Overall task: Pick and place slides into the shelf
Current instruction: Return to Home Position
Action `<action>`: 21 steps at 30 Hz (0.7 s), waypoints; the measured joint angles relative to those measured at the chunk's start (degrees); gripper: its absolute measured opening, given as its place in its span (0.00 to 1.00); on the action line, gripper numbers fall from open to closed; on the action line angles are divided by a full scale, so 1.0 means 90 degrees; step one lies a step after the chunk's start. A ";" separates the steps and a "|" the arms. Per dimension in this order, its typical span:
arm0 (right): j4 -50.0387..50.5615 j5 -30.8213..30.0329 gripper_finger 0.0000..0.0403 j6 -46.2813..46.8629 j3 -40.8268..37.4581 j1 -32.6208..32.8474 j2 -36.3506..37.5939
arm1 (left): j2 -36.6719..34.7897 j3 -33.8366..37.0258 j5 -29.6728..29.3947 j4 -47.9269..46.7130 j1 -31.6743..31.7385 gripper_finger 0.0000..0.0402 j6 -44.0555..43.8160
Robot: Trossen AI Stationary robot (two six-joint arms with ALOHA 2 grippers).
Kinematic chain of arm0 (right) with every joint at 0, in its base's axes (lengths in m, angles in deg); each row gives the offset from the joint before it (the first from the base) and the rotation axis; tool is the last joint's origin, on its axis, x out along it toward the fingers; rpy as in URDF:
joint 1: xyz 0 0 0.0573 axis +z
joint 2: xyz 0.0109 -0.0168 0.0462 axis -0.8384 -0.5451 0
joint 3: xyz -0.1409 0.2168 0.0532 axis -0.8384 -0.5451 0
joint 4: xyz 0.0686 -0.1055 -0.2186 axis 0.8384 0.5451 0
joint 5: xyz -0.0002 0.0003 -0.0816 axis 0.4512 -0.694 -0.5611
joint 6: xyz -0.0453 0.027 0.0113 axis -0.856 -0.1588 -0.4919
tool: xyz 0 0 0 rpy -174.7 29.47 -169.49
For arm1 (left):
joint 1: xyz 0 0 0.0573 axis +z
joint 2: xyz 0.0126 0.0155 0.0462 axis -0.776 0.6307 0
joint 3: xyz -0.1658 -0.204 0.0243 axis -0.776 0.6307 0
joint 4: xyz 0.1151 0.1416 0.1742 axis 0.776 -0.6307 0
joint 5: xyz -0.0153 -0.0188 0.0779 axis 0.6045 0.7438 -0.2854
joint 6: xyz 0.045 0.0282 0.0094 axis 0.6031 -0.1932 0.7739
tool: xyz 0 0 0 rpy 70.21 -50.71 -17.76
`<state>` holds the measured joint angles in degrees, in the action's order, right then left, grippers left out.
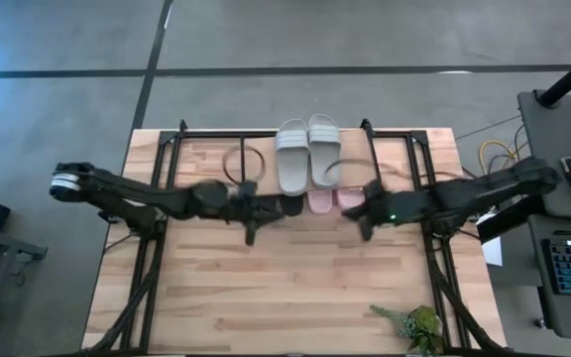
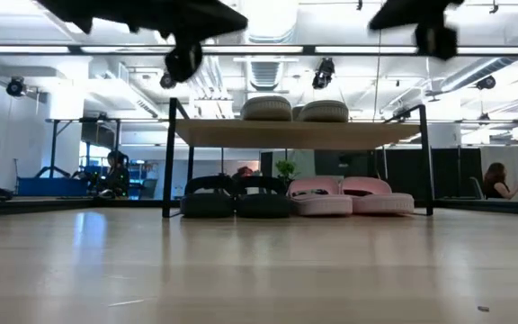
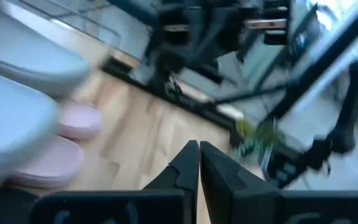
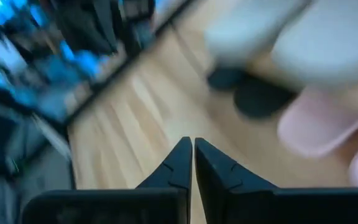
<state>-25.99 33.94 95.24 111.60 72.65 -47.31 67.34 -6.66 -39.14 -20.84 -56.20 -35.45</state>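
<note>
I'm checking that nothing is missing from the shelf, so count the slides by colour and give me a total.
Pale grey-green slides: 2, on top of the shelf
Pink slides: 2, under it
Black slides: 2, under it
Total: 6

Near-black throughout: left arm (image 1: 167,203) and right arm (image 1: 464,190) of slim tubular links with bulkier joints, a grey-white ringed cap (image 1: 64,182) at the left one's outer end, a small green light (image 1: 393,216) near the right one's wrist. On left gripper (image 3: 199,144) and right gripper (image 4: 192,140) alike, two matte black wedge fingers (image 3: 180,174) tapering to sharp tips, set on a broad black bar (image 3: 104,208) with faint pale marks.
</note>
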 joint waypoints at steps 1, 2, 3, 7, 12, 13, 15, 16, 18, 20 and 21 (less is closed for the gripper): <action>0.0024 -0.0305 0.03 0.0057 0.0000 0.0028 0.0324 | -0.0210 0.0007 -0.0008 -0.0110 0.0096 0.00 -0.0098; 0.0024 -0.0697 0.03 0.0047 0.0000 0.0119 0.0627 | -0.0396 0.0011 -0.0030 -0.0090 0.0173 0.00 -0.0129; 0.0003 -0.1131 0.03 -0.0053 -0.0002 0.0240 0.0913 | -0.0577 0.0015 -0.0101 -0.0063 0.0213 0.00 -0.0128; 0.0001 -0.2249 0.03 -0.0335 -0.0011 0.0678 0.1844 | -0.1186 0.0089 -0.0356 -0.0066 0.0231 0.00 -0.0128; 0.0034 -0.2193 0.03 0.0105 -0.0010 0.0714 0.2748 | -0.1685 0.0057 -0.0367 0.0039 0.0219 0.00 -0.0130; 0.0037 -0.2062 0.03 -0.0105 -0.0010 0.0714 0.2897 | -0.1751 0.0057 -0.0359 0.0132 0.0219 0.00 -0.0130; 0.0036 -0.1673 0.03 -0.0814 -0.0012 0.0717 0.3096 | -0.1866 0.0061 -0.0067 0.0325 0.0205 0.00 0.0168; -0.0001 -0.1381 0.03 -0.1049 -0.0010 0.0714 0.3114 | -0.1929 0.0101 0.0328 0.0340 0.0199 0.00 0.0364; -0.0227 -0.0573 0.03 -0.1393 -0.0096 0.0715 0.3047 | -0.1947 0.0174 0.1129 0.0334 0.0168 0.00 0.0406; -0.0989 0.0552 0.03 -0.1841 -0.0342 0.0714 0.2767 | -0.1859 0.0280 0.1373 0.0371 0.0039 0.00 0.0238; -0.1658 0.1149 0.03 -0.1987 -0.0540 0.0714 0.2596 | -0.1778 0.0367 0.1341 0.0546 -0.0075 0.00 0.0238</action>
<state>-40.91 44.28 77.36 106.74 79.08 -23.94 51.34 -3.35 -27.08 -15.92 -56.88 -33.30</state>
